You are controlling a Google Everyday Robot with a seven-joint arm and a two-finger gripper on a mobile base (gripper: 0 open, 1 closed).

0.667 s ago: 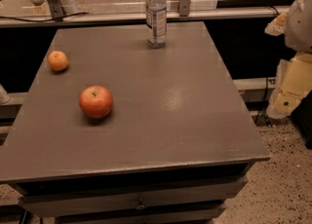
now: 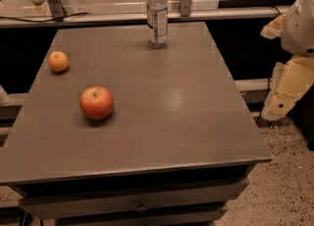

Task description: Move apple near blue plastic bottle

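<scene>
The apple [image 2: 96,102] sits front-left on the flat gray table [image 2: 181,102], w/ lots of bare top to its right & behind it. The blue plastic bottle [image 2: 157,16] stands upright near the back edge, well apart from the apple. A small orange [image 2: 58,61] lies by the left edge. The gripper [image 2: 287,90] hangs past the table's right edge, partly cut off; it's open. The apple is round, red & smooth.

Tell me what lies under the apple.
The apple rests on the grey table; the spot beneath it is covered. The claw hangs beyond the table's right edge, away from the apple.
</scene>
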